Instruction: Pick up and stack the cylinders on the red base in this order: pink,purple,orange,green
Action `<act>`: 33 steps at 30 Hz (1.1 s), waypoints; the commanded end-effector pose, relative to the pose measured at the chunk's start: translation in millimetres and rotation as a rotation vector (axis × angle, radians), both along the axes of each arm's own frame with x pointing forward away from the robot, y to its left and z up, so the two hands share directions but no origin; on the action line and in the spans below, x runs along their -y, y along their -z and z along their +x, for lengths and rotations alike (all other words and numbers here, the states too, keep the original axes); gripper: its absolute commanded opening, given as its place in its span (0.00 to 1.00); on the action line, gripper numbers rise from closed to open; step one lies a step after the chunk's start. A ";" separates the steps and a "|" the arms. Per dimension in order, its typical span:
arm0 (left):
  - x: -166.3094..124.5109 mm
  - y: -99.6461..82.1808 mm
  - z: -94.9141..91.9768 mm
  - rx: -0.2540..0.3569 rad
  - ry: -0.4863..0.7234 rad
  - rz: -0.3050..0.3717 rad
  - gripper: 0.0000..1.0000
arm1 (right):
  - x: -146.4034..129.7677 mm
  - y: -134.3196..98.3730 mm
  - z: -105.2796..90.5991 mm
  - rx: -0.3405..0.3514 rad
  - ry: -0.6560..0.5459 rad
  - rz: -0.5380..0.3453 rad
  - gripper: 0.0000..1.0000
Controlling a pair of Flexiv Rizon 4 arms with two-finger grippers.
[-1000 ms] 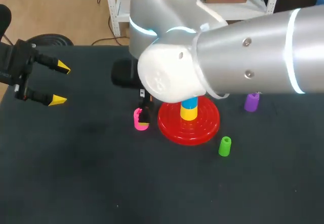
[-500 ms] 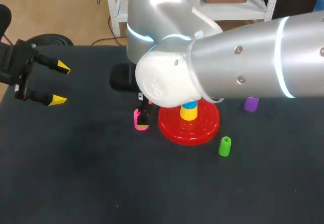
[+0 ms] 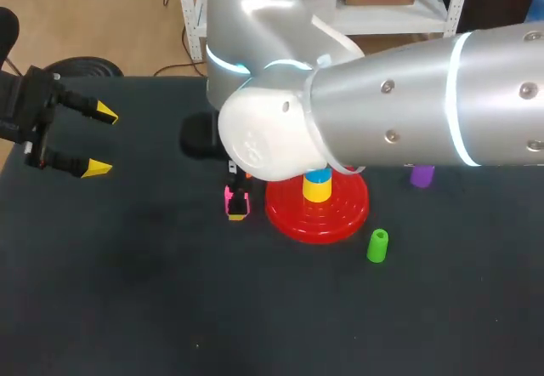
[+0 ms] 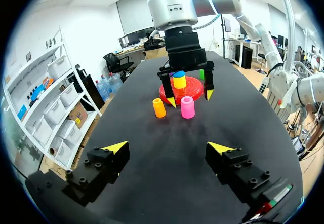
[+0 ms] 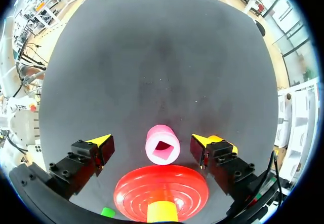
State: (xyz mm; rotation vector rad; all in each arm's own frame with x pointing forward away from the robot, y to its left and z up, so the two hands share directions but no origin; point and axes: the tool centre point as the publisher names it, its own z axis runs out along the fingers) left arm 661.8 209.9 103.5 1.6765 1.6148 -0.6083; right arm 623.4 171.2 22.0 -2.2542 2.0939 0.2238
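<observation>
Right gripper (image 5: 152,142), spread open, astride pink cylinder (image 5: 162,144) just beside red base (image 5: 136,191).
On the base: yellow cylinder (image 5: 162,213), blue cylinder (image 3: 318,174) atop; left gripper (image 4: 168,147) spread open, well apart from it.

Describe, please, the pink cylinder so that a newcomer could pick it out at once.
Find the red base near the middle of the table. Beside it, between the open jaws of the right gripper, stands the pink cylinder, upright. It alone is pink; the neighbouring orange cylinder is otherwise alike.

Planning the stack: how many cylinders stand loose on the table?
4: pink inside the open right gripper, orange beside it, purple and green on the base's other side. Arm may hide more.
</observation>
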 end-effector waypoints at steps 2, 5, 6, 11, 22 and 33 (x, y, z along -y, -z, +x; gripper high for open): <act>-0.1 0.9 -0.4 0.003 0.000 -0.001 1.00 | -0.3 4.3 1.6 -0.013 0.001 0.002 1.00; -0.1 0.9 -0.4 0.003 0.000 -0.001 1.00 | -1.1 6.9 0.8 -0.017 0.000 0.001 1.00; -0.1 0.9 -0.4 0.003 0.000 -0.001 1.00 | -1.3 7.6 0.7 -0.018 -0.001 0.000 1.00; -0.1 0.9 -0.4 0.003 0.000 -0.001 1.00 | -1.6 8.0 0.6 -0.021 0.002 0.001 1.00; -0.1 0.9 -0.4 0.003 0.000 -0.001 1.00 | 3.2 5.8 3.7 -0.013 0.036 0.010 1.00; -0.1 0.9 -0.4 0.003 0.000 -0.001 1.00 | 3.3 7.0 3.9 -0.018 0.046 0.008 1.00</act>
